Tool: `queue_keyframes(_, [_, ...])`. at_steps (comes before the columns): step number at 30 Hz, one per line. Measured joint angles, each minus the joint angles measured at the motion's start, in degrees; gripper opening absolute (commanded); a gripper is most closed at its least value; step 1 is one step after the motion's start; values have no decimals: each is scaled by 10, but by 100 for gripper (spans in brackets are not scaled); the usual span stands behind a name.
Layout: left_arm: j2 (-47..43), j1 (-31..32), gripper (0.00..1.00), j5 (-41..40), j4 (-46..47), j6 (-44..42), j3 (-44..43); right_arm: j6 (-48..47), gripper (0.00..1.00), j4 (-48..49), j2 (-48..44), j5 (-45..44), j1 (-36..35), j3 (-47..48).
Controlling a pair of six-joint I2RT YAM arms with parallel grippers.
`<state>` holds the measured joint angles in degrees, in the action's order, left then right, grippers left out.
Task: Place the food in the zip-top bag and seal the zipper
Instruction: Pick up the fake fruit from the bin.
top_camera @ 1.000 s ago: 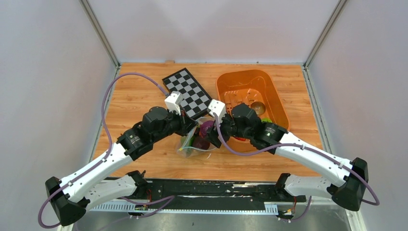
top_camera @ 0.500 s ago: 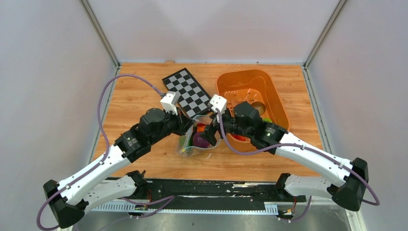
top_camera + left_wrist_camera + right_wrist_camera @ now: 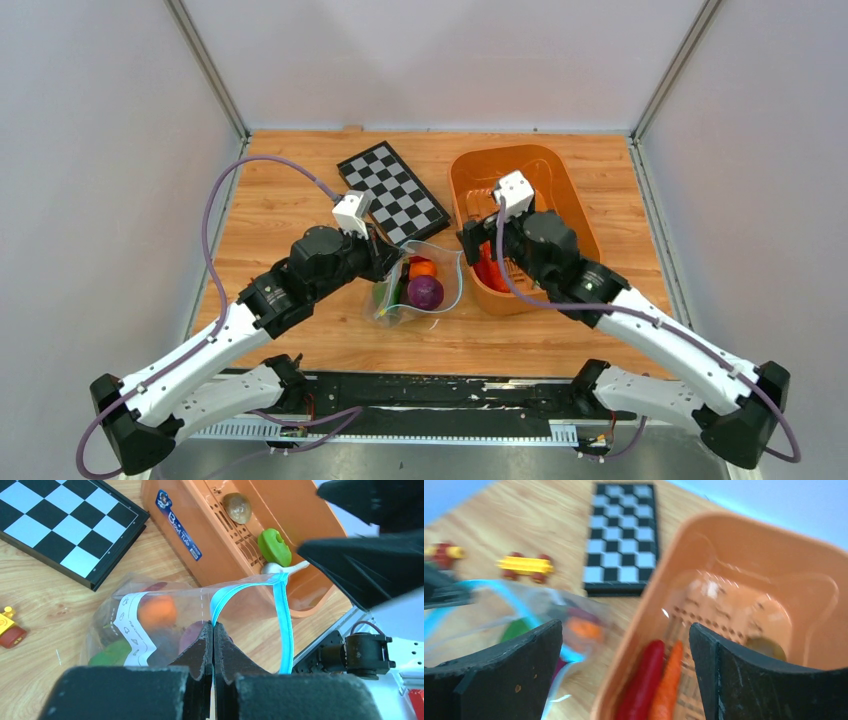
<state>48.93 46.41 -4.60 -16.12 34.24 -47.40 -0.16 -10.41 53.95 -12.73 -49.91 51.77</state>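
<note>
Your left hand (image 3: 212,630) is pinched shut on the zipper (image 3: 282,625) of the bag (image 3: 447,290), gripping the light-blue strip where it folds. From there the strip loops out toward 3 o'clock in the left wrist view, so the mouth of the bag is not sealed.

The bag lies on the wooden surface (image 3: 290,190) near the middle, just at 6 o'clock of the chessboard (image 3: 392,192) and beside the orange basket (image 3: 560,170), which sits at its 3 o'clock. Through the clear plastic you can see an orange piece (image 3: 423,268), a purple piece (image 3: 425,292) right at its 6 o'clock, and a green piece (image 3: 385,297) at the bag's 9 o'clock side. A white label runs down the plastic in the left wrist view.

Your right hand (image 3: 625,630) is spread wide and holds nothing. It hangs over the basket's left wall, with the rim running between the two fingers (image 3: 494,670).

Inside the basket a red pepper (image 3: 644,680) and a carrot (image 3: 669,685) lie side by side against that wall. A brown round piece (image 3: 237,507) sits further in, and a lime-green piece (image 3: 274,546) lies near it.

A yellow toy car (image 3: 525,565) rests on the surface at 9 o'clock of the chessboard in the right wrist view.
</note>
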Motion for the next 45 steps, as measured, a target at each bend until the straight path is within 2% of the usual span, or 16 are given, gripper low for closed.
queue_keyframes(3, [0,0,0,0,1,0,0,33,98,-49,48,-33,57,17])
queue_keyframes(9, [-14,0,0,-5,-1,0,5,95,99,-148,128,-43,179,30])
queue_keyframes(19, [-37,0,0,-19,-9,0,16,147,99,-226,216,-45,264,48])
queue_keyframes(26, [-33,0,0,-19,-8,0,16,159,91,-228,278,-55,291,52])
queue_keyframes(35, [-30,0,0,-20,-8,-1,16,155,91,-231,440,-126,294,137])
queue_keyframes(39, [-24,0,0,-20,-8,-1,16,146,84,-201,472,-108,299,144])
queue_keyframes(45, [-29,0,0,-33,-10,-5,16,110,85,-70,446,-17,308,94])
